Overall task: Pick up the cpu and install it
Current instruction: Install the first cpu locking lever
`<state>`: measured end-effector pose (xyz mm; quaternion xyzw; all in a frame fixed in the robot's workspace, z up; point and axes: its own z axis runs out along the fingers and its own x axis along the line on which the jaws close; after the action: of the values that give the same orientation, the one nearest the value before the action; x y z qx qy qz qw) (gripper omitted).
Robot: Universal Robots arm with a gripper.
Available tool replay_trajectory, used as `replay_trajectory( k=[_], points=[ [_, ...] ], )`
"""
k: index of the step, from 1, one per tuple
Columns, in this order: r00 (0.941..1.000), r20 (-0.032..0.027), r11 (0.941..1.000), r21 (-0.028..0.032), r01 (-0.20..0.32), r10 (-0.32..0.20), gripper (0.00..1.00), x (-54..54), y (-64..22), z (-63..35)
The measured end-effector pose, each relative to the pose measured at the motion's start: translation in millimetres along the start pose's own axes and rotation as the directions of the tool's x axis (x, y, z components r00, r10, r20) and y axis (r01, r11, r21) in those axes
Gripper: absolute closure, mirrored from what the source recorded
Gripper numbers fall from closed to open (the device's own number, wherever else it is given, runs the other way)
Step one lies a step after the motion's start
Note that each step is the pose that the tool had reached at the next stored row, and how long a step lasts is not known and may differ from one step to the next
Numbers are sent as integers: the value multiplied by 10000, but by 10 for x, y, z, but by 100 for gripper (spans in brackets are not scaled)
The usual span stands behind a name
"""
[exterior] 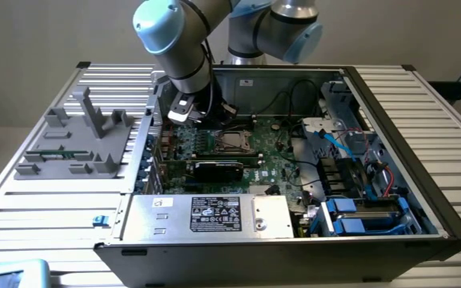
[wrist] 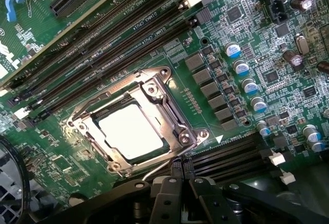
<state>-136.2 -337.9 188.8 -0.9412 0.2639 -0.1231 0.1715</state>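
Wrist view: cpu [wrist: 131, 131] sits in mobo socket [wrist: 154, 88], near hand [wrist: 181, 175].

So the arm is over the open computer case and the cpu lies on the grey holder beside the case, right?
No. The arm is over the open computer case, but the cpu sits on the motherboard, inside the socket's metal frame, not on the grey holder. The wrist view shows it, close to the pincer.
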Motion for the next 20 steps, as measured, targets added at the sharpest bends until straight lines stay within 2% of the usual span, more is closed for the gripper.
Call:
replay_trajectory(
  k=[9,20],
  points=[
    [9998,-77,9998,-27,-181,181,89,7,0,13],
    [9985,-215,9987,-73,-499,497,89,41,-19,27]
  ],
)
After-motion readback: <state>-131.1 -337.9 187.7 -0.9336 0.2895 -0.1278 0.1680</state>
